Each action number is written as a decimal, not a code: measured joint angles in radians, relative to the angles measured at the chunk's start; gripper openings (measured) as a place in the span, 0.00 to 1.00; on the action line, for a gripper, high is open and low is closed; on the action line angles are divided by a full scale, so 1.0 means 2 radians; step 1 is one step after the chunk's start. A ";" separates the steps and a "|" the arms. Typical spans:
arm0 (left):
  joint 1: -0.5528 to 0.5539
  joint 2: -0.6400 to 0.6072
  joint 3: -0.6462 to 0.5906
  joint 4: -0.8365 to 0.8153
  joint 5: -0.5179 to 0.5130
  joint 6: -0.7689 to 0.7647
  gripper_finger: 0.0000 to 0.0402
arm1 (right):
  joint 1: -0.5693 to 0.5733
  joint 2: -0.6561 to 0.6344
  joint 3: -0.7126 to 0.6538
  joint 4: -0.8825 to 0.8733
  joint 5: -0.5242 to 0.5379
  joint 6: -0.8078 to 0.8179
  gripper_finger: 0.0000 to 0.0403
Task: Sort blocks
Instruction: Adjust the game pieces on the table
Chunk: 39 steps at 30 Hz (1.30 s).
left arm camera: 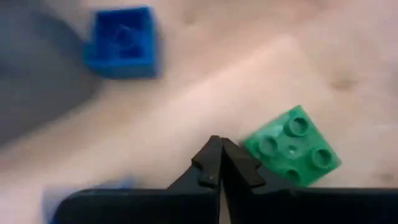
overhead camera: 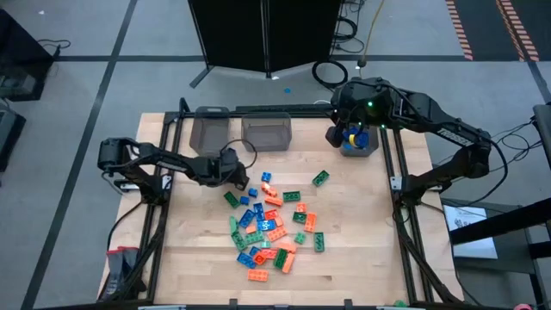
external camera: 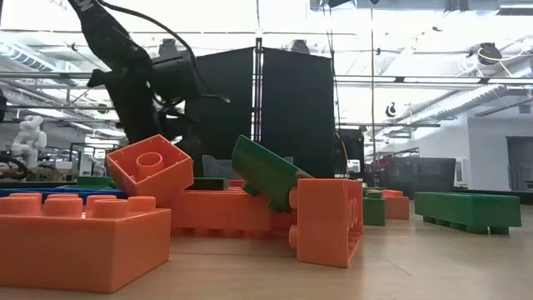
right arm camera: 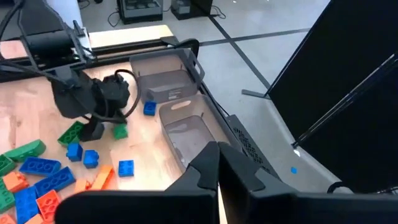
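Left gripper (left arm camera: 219, 163) clenched on nothing, low at the pile's upper-left edge.

Its fingertips meet just beside a green block (left arm camera: 292, 147), with a blue block (left arm camera: 122, 42) farther off. The right gripper (overhead camera: 343, 134), also clenched and empty, hangs over the right-hand bin (overhead camera: 372, 146), which holds blue blocks. The other blocks (overhead camera: 271, 226) lie scattered mid-table (overhead camera: 362, 258), below two more bins (overhead camera: 267, 132).

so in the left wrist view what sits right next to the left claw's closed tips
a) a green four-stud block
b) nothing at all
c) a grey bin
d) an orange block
a: the left claw is shut with nothing between its tips, and a small green block with four studs lies on the wood just beside them; a blue block lies farther off.
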 joint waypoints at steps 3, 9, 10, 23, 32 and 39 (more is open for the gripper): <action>-0.019 -0.001 0.008 0.056 0.083 0.000 0.03 | 0.000 0.000 0.000 0.002 0.000 -0.004 0.00; -0.041 -0.008 0.042 0.068 0.065 0.003 0.01 | 0.000 0.011 0.000 0.010 -0.009 0.000 0.00; -0.042 -0.011 0.052 0.058 0.060 0.007 0.01 | 0.000 0.015 0.000 0.015 -0.017 0.001 0.00; -0.065 -0.168 0.080 -0.447 -0.076 -0.163 0.00 | 0.045 0.102 0.000 0.010 -0.078 0.015 0.00; -0.074 -0.271 -0.041 -0.387 -0.104 -0.359 0.04 | 0.062 0.103 0.000 0.018 -0.075 -0.001 0.00; -0.033 -0.214 -0.062 -0.373 -0.163 -0.459 0.09 | 0.062 0.103 0.000 0.026 -0.075 0.010 0.00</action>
